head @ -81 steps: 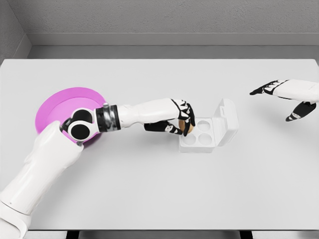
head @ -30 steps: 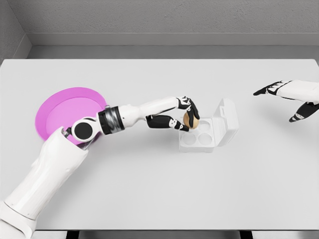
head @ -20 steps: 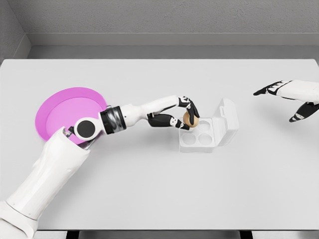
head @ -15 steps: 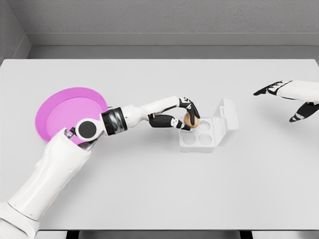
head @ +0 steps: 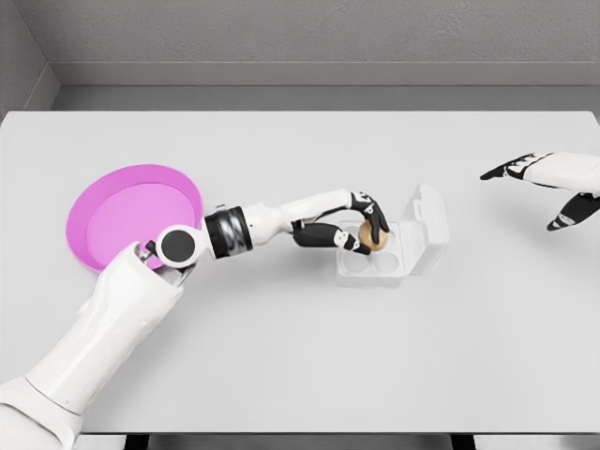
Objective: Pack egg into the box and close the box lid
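L arm enters lower left, reaching across the white bench toward centre. L hand fingers curled round the brown egg, gripping it at the rear-right cup of the box; can't tell if egg is seated or just above the cup. Box is white, 4 cups, sits mid-bench, lid open, tilted up on its right side. Pink plate lies at left, well apart from box, partly behind L elbow. R hand at far right edge, fingers spread, holding nothing, well apart from box.
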`<state>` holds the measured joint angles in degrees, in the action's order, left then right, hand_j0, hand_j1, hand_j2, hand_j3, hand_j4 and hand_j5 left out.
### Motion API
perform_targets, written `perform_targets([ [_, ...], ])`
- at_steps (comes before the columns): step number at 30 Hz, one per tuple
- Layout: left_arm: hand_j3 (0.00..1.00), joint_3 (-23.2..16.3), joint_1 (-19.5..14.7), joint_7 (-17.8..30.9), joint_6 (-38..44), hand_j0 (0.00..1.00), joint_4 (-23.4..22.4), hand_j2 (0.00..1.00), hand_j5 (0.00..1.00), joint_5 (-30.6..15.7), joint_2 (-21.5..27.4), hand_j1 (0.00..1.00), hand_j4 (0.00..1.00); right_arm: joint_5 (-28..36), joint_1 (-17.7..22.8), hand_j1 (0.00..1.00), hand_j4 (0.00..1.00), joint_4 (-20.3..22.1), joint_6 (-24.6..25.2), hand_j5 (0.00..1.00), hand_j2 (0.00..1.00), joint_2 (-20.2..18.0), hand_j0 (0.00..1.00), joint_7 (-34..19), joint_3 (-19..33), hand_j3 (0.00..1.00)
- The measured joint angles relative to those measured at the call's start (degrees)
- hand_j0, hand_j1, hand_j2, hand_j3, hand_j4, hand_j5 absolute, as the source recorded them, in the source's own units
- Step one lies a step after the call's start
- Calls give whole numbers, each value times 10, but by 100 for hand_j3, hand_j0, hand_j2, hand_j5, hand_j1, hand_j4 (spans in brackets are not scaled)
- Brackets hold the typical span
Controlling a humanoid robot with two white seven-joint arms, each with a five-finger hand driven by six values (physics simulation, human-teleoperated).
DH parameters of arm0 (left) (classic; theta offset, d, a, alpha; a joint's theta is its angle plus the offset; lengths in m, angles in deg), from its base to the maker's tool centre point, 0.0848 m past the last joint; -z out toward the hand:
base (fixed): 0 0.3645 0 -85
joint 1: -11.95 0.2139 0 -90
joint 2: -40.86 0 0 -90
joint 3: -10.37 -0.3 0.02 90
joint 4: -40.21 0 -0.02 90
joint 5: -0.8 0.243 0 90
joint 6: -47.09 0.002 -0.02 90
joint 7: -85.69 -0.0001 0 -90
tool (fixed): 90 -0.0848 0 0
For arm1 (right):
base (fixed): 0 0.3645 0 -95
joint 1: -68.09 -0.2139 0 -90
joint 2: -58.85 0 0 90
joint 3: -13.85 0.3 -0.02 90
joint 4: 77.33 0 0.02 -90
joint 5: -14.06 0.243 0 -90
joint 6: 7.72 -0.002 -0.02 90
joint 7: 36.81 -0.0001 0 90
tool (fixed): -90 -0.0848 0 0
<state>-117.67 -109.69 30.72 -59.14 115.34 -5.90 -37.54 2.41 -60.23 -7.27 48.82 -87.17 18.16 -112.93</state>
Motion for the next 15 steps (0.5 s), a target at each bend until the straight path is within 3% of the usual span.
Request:
perform_targets([
  [15, 33, -2, -19, 0, 1, 33, -30, 33, 33, -3, -25, 33, 33, 0, 3, 100, 100, 4, -1, 100, 100, 3, 100, 0, 0, 100],
])
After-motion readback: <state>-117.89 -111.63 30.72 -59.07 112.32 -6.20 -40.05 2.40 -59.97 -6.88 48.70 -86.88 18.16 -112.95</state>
